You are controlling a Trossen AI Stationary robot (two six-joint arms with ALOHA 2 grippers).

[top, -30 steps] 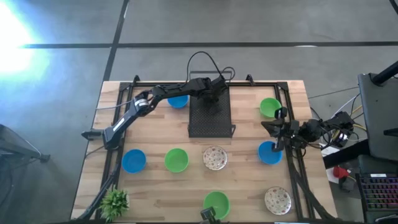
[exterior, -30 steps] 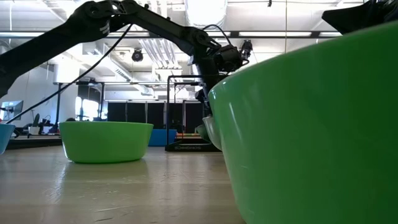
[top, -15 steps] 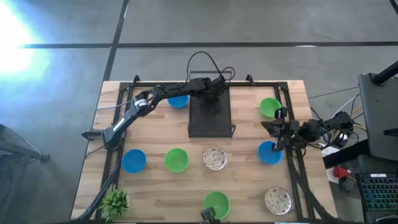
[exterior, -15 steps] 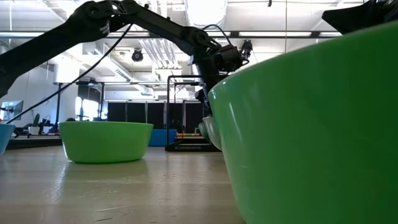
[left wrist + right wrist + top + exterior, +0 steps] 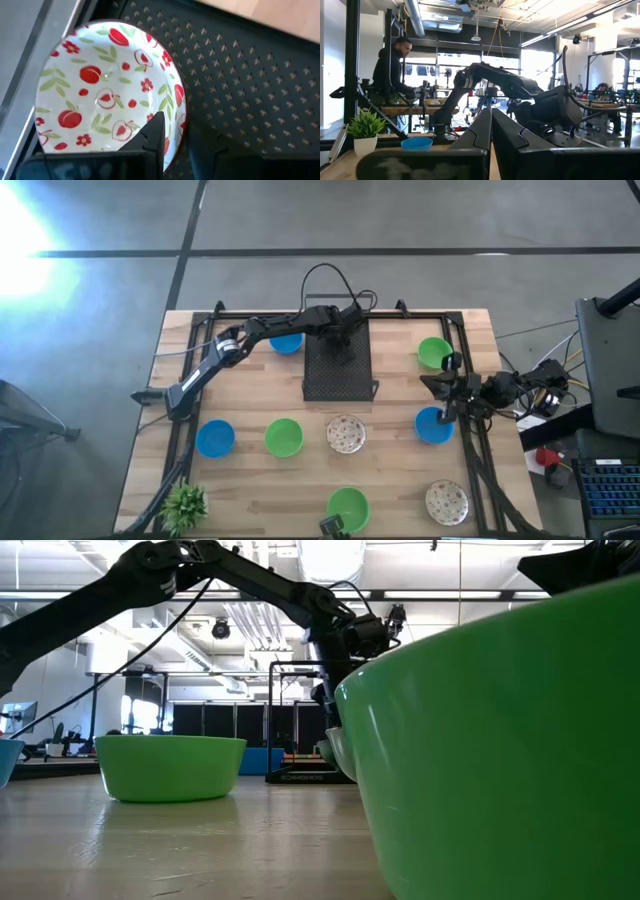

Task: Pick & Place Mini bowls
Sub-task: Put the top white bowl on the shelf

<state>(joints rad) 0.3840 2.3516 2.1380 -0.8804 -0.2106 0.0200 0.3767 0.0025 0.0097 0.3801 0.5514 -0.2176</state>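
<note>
Overhead, the left gripper (image 5: 345, 330) is reaching over the black mesh rack (image 5: 337, 370) at the far middle of the table (image 5: 250, 400). Its wrist view is showing a white bowl (image 5: 107, 90) with a red fruit print lying on the rack's perforated surface near one corner; one finger (image 5: 152, 137) is sitting over the bowl's rim and the other is standing apart from it outside the rim, so the jaws are straddling the rim without visibly pinching it. Whether they are still touching the bowl, I cannot tell.

The right gripper (image 5: 443, 390) is waiting at the table's right edge with its jaws clenched on nothing, between a green bowl (image 5: 434, 352) and a blue bowl (image 5: 433, 425).

Other bowls are lying spread over the table: a blue one (image 5: 286, 342) just left of the rack, a blue one (image 5: 215, 438), a green one (image 5: 284, 437) and a patterned one (image 5: 346, 434) in a row in front of the rack, a green one (image 5: 348, 506) at the near edge and a patterned one (image 5: 446, 502) at the near right. A potted plant (image 5: 184, 504) is standing at the near left corner
</note>
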